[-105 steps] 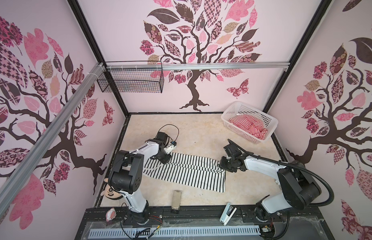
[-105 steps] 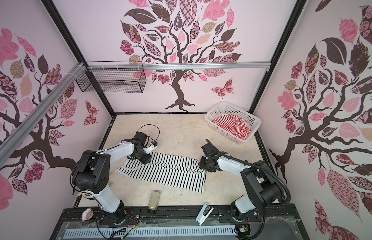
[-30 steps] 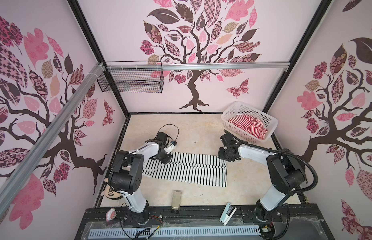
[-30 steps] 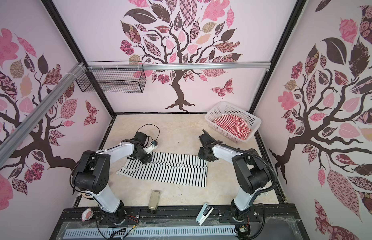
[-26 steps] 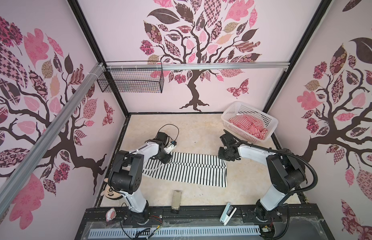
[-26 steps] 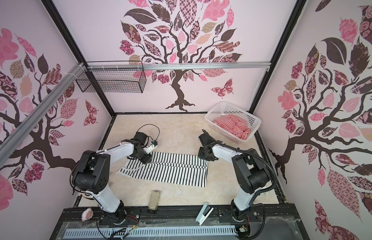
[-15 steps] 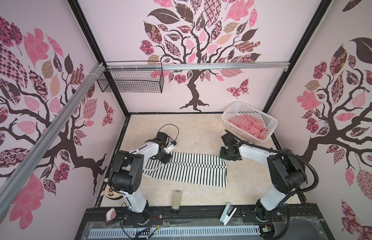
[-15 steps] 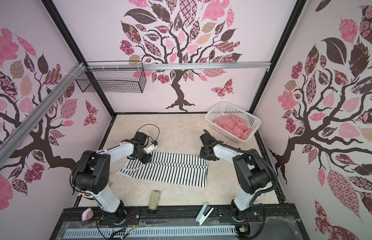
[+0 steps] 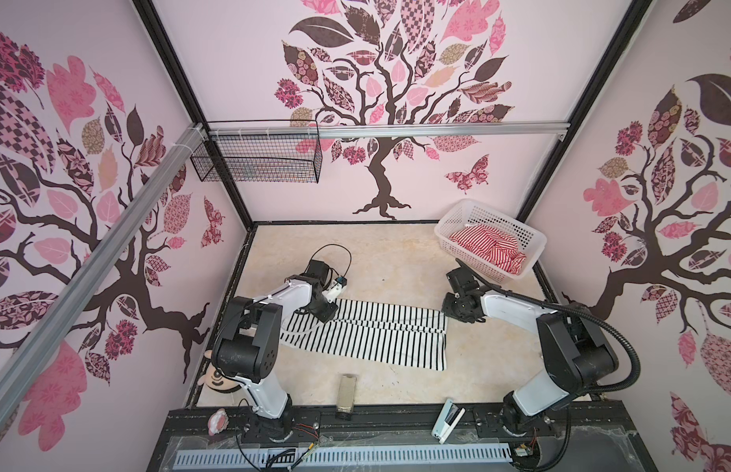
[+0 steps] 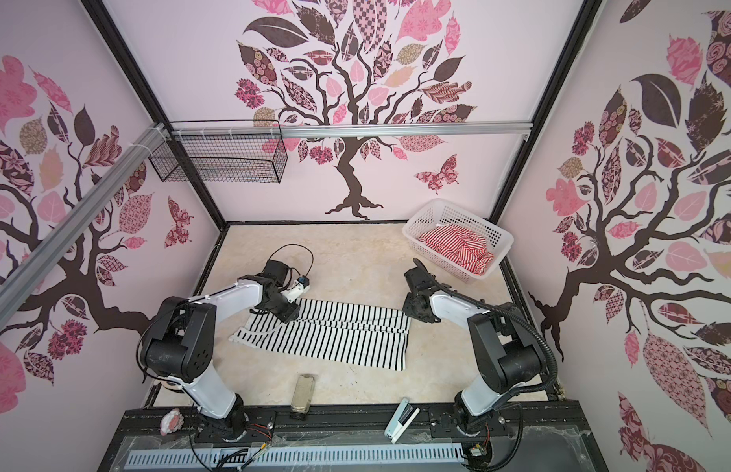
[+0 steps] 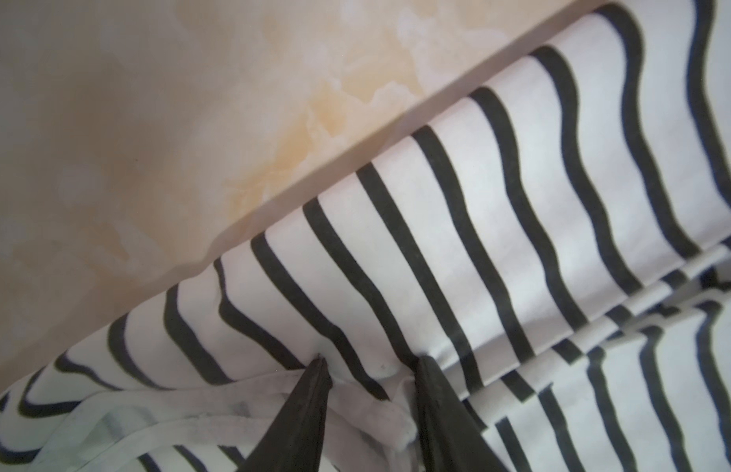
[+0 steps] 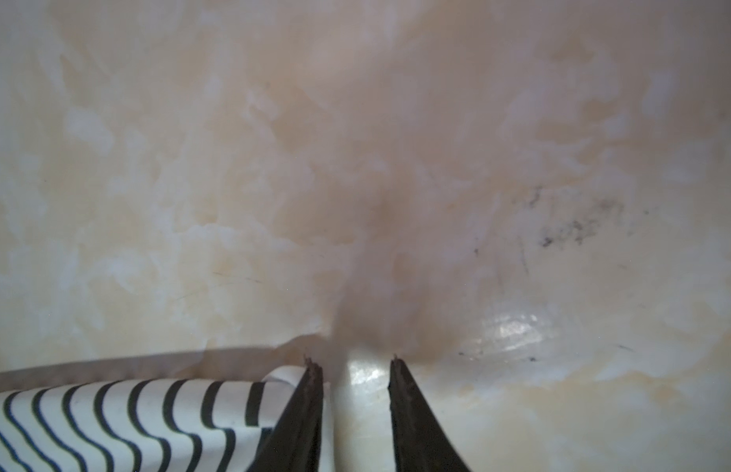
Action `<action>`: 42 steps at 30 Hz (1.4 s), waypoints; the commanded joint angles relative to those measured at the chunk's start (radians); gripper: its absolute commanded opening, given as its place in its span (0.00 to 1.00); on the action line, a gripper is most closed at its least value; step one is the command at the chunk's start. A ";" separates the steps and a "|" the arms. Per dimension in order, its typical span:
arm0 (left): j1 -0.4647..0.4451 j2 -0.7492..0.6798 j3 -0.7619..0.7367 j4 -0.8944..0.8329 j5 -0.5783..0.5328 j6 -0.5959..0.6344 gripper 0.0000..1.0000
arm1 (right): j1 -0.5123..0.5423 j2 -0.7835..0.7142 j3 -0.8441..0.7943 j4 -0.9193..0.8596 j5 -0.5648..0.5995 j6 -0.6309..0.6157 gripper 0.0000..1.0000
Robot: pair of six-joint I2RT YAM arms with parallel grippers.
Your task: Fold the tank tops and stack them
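Note:
The black-and-white tank top [image 9: 364, 335] [image 10: 327, 335] lies flat across the table in both top views, folded into a long strip. My left gripper [image 9: 325, 316] [image 10: 288, 316] sits on its far left corner. In the left wrist view my left gripper [image 11: 372, 361] is part open on the tank top [image 11: 478, 204], its white trim between the fingers. My right gripper [image 9: 451, 312] [image 10: 411, 312] stands just off the far right corner. The right wrist view shows it [image 12: 351, 361] open over bare table, with the tank top [image 12: 131, 421] beside one finger. The red-and-white tank top [image 9: 490, 247] [image 10: 458, 245] lies crumpled in the basket.
The white lattice basket [image 9: 482, 210] [image 10: 449, 208] stands at the back right corner, close behind my right arm. A black wire basket [image 9: 257, 159] hangs on the back wall. A tan block [image 9: 346, 390] and a white device [image 9: 447, 414] lie at the front edge.
My right gripper pulled the strip's right end farther back, closed, then opened and let the corner go. It now stands slightly right of the cloth. The left gripper has not moved.

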 commanded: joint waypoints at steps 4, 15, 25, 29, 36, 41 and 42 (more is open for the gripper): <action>0.006 0.004 -0.032 -0.044 -0.031 -0.007 0.39 | 0.043 -0.157 0.007 -0.036 -0.013 0.016 0.30; 0.013 -0.051 0.016 -0.053 -0.040 -0.043 0.40 | 0.165 -0.122 -0.113 0.100 -0.213 0.078 0.14; 0.104 -0.011 0.086 -0.042 -0.073 -0.023 0.42 | 0.171 -0.085 -0.163 0.147 -0.228 0.101 0.15; 0.125 0.042 0.092 -0.036 -0.094 -0.008 0.42 | 0.172 -0.097 -0.160 0.151 -0.227 0.105 0.16; 0.126 0.157 0.163 -0.076 -0.104 0.008 0.42 | 0.172 -0.072 -0.173 0.132 -0.201 0.106 0.19; 0.109 0.267 0.316 -0.124 -0.085 0.021 0.42 | 0.172 -0.080 -0.194 0.120 -0.181 0.127 0.20; 0.096 0.302 0.372 -0.145 -0.088 0.025 0.41 | 0.173 -0.082 -0.198 0.117 -0.178 0.133 0.20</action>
